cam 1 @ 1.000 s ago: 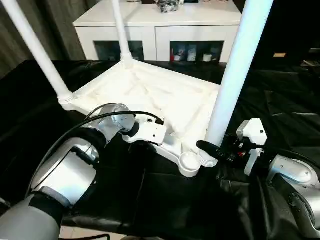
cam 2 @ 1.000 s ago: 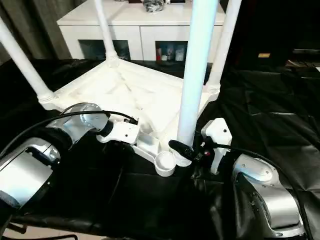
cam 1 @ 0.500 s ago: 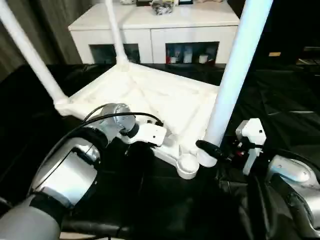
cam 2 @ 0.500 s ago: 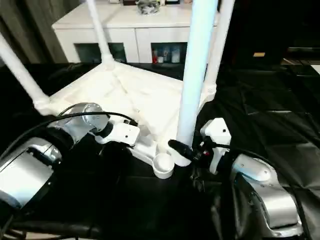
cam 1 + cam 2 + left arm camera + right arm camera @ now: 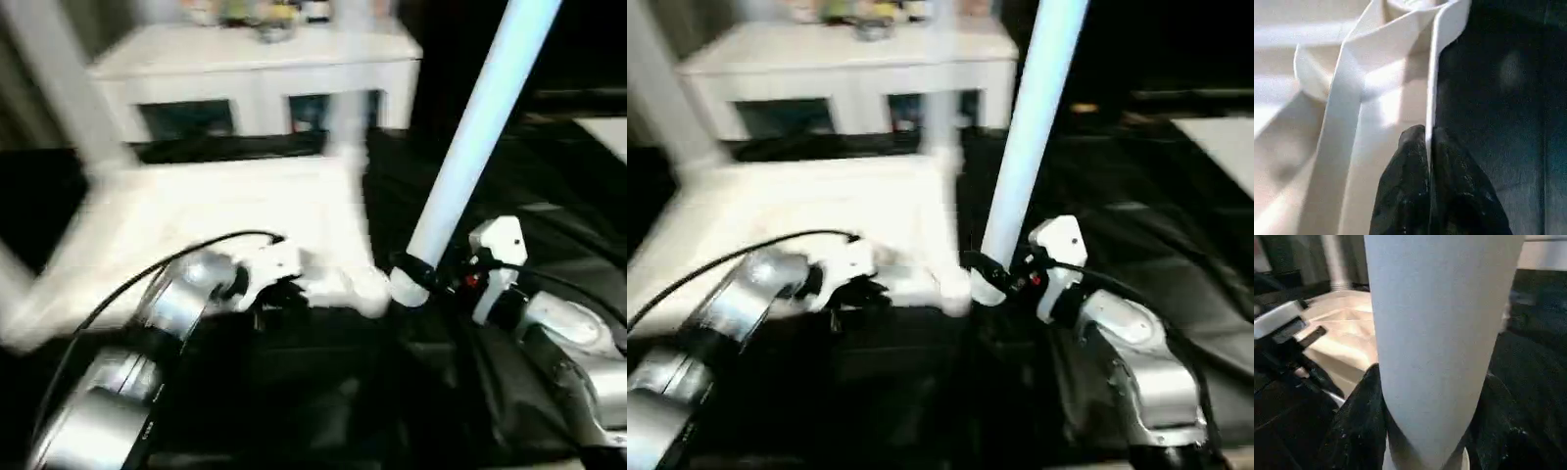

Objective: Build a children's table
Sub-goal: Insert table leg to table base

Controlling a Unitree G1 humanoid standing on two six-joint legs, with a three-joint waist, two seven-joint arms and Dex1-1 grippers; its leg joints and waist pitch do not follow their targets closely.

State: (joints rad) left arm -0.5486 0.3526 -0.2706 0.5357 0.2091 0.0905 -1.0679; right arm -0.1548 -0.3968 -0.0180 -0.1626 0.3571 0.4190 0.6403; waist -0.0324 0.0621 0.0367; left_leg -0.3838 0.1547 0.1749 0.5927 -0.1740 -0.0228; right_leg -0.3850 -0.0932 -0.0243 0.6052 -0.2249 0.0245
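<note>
The white table top (image 5: 196,211) lies upside down on black cloth, and blurred legs (image 5: 59,78) stand up from its far corners. My left gripper (image 5: 277,294) is at the top's near edge. In the left wrist view its black fingers (image 5: 1405,161) pinch the thin white rim (image 5: 1432,73). My right gripper (image 5: 416,279) is shut around the lower end of a long white leg (image 5: 470,127), which leans up and to the right. The leg's foot hangs just beside the near corner socket (image 5: 367,292). In the right wrist view the leg (image 5: 1440,333) stands between both fingers (image 5: 1359,416).
A white cabinet with glass doors (image 5: 255,69) stands behind the table top, with small items on it. Crumpled black cloth (image 5: 549,196) covers the surface to the right and in front.
The whole view has swung and blurred, so the camera moved. My left fingers have closed tighter onto the rim. The right gripper still holds the leg beside the corner socket.
</note>
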